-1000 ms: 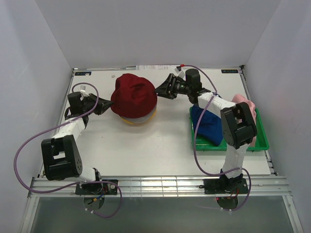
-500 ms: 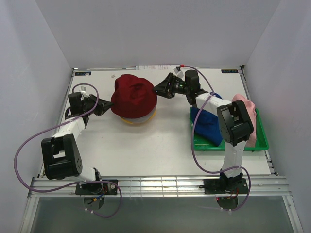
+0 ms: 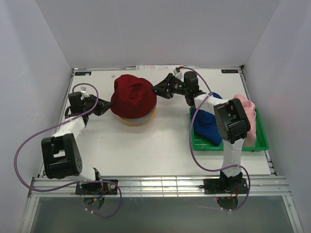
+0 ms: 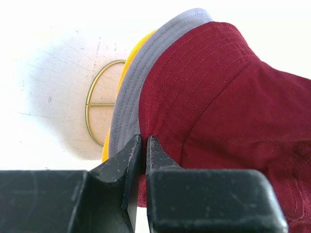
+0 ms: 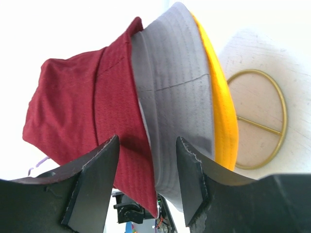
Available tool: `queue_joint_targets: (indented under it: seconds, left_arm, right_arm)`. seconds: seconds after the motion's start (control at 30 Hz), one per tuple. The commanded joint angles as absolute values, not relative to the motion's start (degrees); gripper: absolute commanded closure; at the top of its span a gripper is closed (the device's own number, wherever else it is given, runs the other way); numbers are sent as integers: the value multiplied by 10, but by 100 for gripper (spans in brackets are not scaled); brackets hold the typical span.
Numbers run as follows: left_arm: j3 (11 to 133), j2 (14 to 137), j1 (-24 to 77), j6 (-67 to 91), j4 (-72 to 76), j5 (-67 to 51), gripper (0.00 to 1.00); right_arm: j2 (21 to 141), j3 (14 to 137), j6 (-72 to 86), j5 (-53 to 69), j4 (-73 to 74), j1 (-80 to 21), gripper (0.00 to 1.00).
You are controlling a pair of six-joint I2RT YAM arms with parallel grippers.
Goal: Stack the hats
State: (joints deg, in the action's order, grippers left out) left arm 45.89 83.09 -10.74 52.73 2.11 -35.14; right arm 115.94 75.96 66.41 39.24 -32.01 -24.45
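The dark red hat (image 3: 133, 95) sits on top of the grey hat (image 3: 147, 116) and the yellow hat (image 3: 130, 121) at the table's middle back. My left gripper (image 3: 108, 108) is shut on the dark red hat's left brim (image 4: 218, 97); the grey (image 4: 129, 92) and yellow (image 4: 105, 147) brims show beside its tips (image 4: 144, 138). My right gripper (image 3: 158, 90) is open at the stack's right side, its jaws (image 5: 147, 141) either side of the dark red (image 5: 77, 97) and grey (image 5: 175, 82) brim edges. The yellow brim (image 5: 221, 111) lies outside them. The royal blue hat (image 3: 206, 124) and pink hat (image 3: 245, 108) lie in the tray.
The green tray (image 3: 228, 144) stands at the right, under my right arm. The gold wire stand's ring base (image 4: 99, 109) rests on the table under the stack, and also shows in the right wrist view (image 5: 260, 126). White walls close in the table.
My right gripper has edged a little left towards the stack, and its arm has swung left with it. The left arm and the hats have not moved.
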Motion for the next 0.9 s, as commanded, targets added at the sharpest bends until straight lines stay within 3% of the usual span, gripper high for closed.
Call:
queue_joint_targets:
  seconds: [0.0, 0.6, 0.87]
  left_arm:
    - [475, 829, -113, 513, 3, -330, 100]
    - [486, 832, -113, 510, -16, -333, 100]
    - [484, 833, -113, 508, -19, -330, 100]
  right_arm:
    - [1167, 776, 681, 401, -374, -248, 44]
    - [1202, 824, 700, 405, -374, -257, 48]
    - [1198, 818, 685, 395, -346, -256, 82]
